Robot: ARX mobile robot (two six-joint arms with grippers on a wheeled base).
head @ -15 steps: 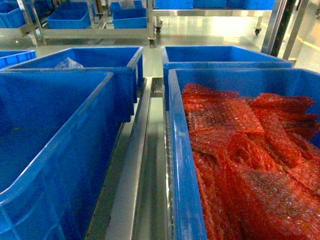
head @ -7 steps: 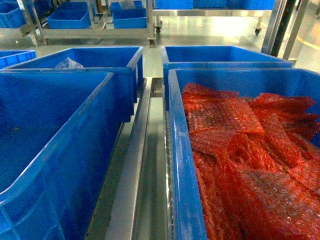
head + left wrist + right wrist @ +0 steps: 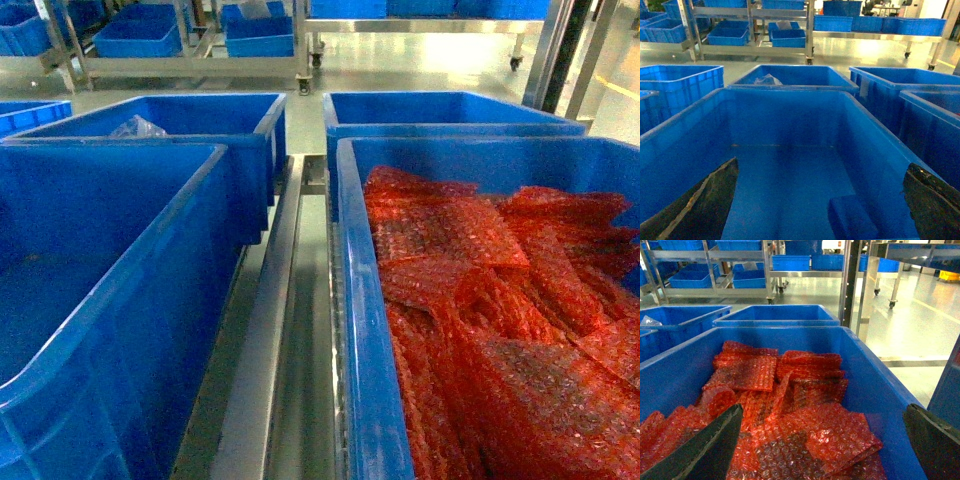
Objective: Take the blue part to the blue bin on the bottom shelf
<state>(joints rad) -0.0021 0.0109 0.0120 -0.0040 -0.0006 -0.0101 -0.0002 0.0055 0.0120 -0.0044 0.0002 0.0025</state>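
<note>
A small blue part lies on the floor of a large blue bin, near its right wall. My left gripper hangs open above that bin, the part sitting between its dark fingers and closer to the right one. My right gripper is open over a second blue bin filled with red bubble-wrap sheets, holding nothing. Neither gripper shows in the head view. There the left bin and the right bin stand on the long flat steel rails of the bottom shelf.
Two more blue bins stand behind the near ones, the left holding clear plastic. Steel racks with further blue bins line the far floor. A dark upright post rises behind the bubble-wrap bin.
</note>
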